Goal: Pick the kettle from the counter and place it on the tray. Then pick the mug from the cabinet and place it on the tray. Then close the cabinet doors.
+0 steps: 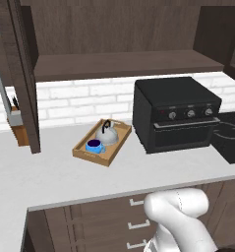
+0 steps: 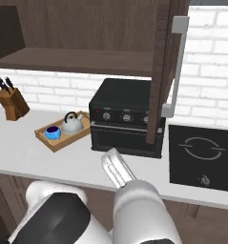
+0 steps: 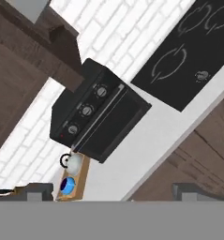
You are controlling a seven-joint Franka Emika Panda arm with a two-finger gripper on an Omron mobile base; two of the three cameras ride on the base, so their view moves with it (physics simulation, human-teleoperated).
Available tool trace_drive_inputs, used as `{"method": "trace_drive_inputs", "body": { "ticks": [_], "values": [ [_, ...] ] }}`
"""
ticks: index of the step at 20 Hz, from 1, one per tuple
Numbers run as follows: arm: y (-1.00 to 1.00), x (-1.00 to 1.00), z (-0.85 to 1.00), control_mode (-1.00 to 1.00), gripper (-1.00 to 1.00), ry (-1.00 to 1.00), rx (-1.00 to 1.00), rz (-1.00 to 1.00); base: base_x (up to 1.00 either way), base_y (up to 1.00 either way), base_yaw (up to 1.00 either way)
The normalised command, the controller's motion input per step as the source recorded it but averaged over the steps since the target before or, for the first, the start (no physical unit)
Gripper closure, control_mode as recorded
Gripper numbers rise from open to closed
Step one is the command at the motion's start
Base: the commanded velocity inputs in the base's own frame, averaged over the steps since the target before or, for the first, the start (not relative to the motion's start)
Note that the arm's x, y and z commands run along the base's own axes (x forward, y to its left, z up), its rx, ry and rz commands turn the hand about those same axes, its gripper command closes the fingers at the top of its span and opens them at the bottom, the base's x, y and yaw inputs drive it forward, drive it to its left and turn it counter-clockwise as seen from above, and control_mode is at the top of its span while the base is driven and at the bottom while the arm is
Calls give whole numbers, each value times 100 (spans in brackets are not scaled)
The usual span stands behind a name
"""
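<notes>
1. Tray (image 1: 84, 153) sat on the counter (image 1: 50, 174) just beside the black oven box (image 1: 175, 115), on the side toward the knife block (image 2: 11, 102); the kettle (image 1: 108, 133) and the mug (image 1: 94, 145) both stood in it, the mug at the end farther from the wall, close beside the kettle.
2. Both pick-and-place steps therefore looked done; what remained, by my reading, was closing the cabinet doors.
3. The cabinet (image 1: 124, 64) hung above the oven box with its long shelf bare, and both doors stood swung out: one door (image 2: 162, 71) directly over the oven box's cooktop-side end, the other door (image 1: 23, 78) near the knife block.
4. The nearer door's bar handle (image 2: 178, 66) ran vertically along its edge. The door should be stiff and hinged, moderately heavy but free-swinging; the smooth metal bar could slip in a pinch, so a flat push on the wooden frame near the handle seems the safer hold.
5. The gripper's fingertips (image 3: 38, 191) barely rose at the bottom of the hand view, wide apart, with nothing between them: released, holding nothing, looking down past the oven box toward the cooktop (image 3: 188, 51).
</notes>
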Motion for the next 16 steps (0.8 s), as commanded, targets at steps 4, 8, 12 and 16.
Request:
{"method": "trace_drive_inputs", "body": {
  "ticks": [4, 8, 12, 16],
  "values": [
    [-46, 14, -5, -100, -100, -4, 12, 0, 0, 0, 0],
    [-31, 25, 0, -100, -100, -1, 26, 0, 0, 0, 0],
    [-34, 65, -2, -100, -100, 2, 31, 0, 0, 0, 0],
    [-41, 62, -18, -100, -100, 0, 28, 0, 0, 0, 0]
  ]
}}
